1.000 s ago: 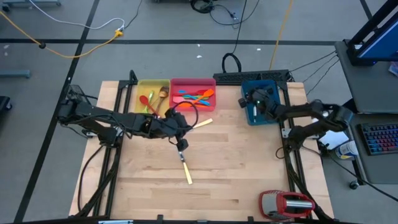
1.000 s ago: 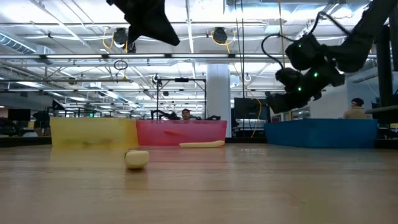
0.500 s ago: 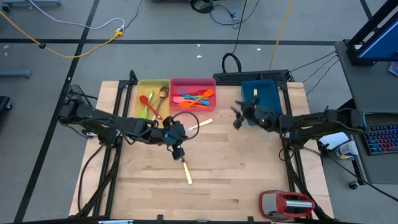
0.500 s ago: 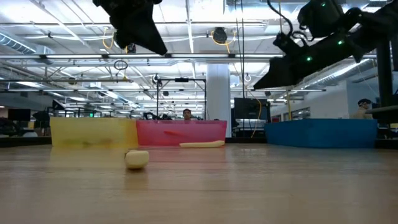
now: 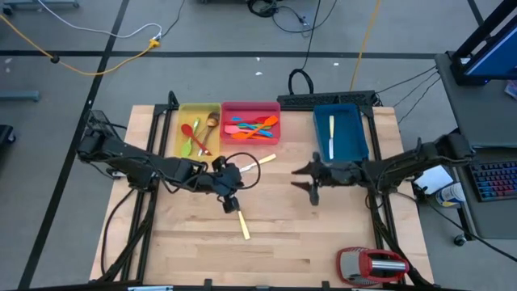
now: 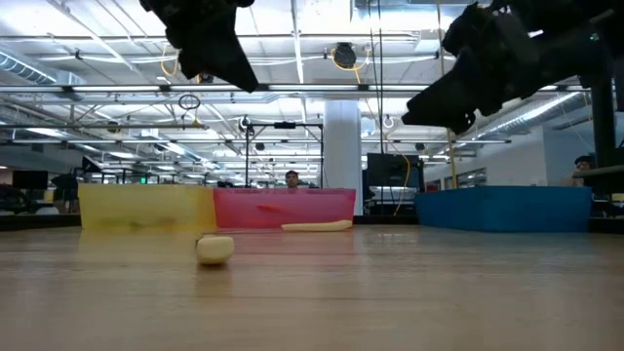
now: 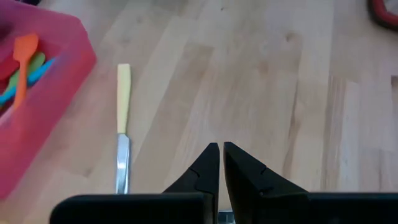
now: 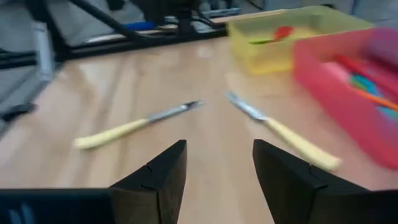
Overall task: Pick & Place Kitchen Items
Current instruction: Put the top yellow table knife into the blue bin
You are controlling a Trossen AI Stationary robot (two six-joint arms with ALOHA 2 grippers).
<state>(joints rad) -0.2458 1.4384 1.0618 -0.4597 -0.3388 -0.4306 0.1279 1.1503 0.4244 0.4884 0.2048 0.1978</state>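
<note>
Wooden table (image 5: 323,234), trays at back. Right gripper (image 5: 311,179) partly open, empty, above mid-table. Left gripper (image 5: 229,194) pinched closed, empty, between two cream-handled knives (image 5: 242,222) (image 5: 260,162) on the table; third knife (image 5: 331,136) in blue tray (image 5: 355,137).

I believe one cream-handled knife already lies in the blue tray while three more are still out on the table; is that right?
Not quite: only two knives remain on the table, not three. The high view shows one knife lying in the blue tray, a second knife just in front of the pink tray and a third knife further out on the wood.
</note>
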